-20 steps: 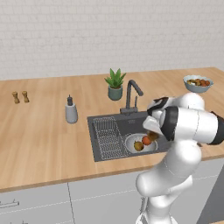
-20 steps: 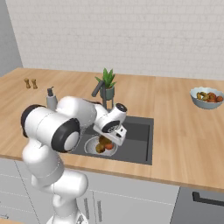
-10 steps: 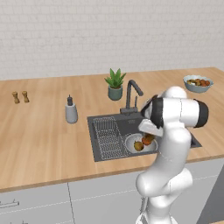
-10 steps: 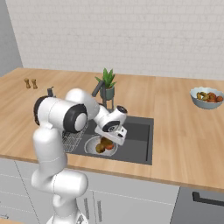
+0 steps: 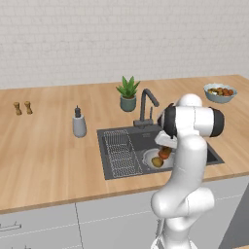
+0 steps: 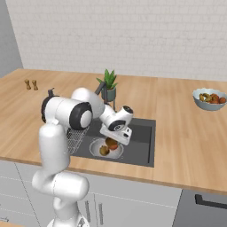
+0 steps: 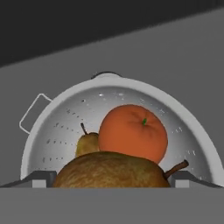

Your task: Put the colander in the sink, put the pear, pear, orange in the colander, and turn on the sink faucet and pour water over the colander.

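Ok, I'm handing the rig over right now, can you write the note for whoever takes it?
Gripper: low over the colander; open or shut on a pear, cannot tell.
Colander: sits in the sink.
Fruit: orange and two pears at the colander; whether one pear is still held, cannot tell.
Faucet: no water seen running.
Done: colander placed, orange and one pear loaded; second pear released or not, cannot tell.
Left: release the second pear into the colander if still held, lift clear, turn on the faucet, run water over the colander.

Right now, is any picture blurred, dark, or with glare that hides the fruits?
Hand view: sharp, evenly lit, only small glints on the colander; the near pear hides much of the far pear, and the orange is clear. Left and right base views: soft, coarse rendering; the fruits are small blobs partly behind the arm.
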Robot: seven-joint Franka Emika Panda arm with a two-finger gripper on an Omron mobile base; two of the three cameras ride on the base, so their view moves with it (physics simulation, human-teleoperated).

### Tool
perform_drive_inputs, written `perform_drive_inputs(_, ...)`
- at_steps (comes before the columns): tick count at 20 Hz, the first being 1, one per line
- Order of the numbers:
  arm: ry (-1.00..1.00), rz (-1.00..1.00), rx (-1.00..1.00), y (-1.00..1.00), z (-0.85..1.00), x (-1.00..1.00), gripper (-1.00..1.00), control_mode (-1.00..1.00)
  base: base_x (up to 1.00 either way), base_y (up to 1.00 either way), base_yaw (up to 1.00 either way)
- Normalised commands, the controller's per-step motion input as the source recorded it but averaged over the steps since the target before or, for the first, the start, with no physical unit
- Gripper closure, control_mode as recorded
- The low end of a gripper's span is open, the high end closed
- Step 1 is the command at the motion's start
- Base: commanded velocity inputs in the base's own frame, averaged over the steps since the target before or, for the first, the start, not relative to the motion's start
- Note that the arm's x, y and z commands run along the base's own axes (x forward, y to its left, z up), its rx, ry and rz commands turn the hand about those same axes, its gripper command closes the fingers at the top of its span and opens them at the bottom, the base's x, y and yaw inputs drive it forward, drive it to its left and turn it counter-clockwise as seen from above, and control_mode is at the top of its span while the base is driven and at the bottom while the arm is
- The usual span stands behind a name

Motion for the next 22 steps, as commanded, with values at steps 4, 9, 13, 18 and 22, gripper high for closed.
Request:
perform_drive_inputs(4,0.00,0.04,0.00,0.00,0.00,-0.47,1.00,-1.00,0.00,0.00,0.00)
perform_drive_inputs(9,0.00,0.00,0.00,0.02,0.00,-0.75,1.00,-1.00,0.00,0.00,0.00)
perform_drive_inputs(13,0.00,0.00,0.00,0.25,0.00,-0.20,1.00,-1.00,0.00,0.00,0.00)
perform_drive_inputs(18,-0.02,0.00,0.00,0.39,0.00,0.13,-1.00,-1.00,0.00,0.00,0.00)
perform_drive_inputs(22,0.00,0.00,0.00,0.10,0.00,0.24,-1.00,-1.00,0.00,0.00,0.00)
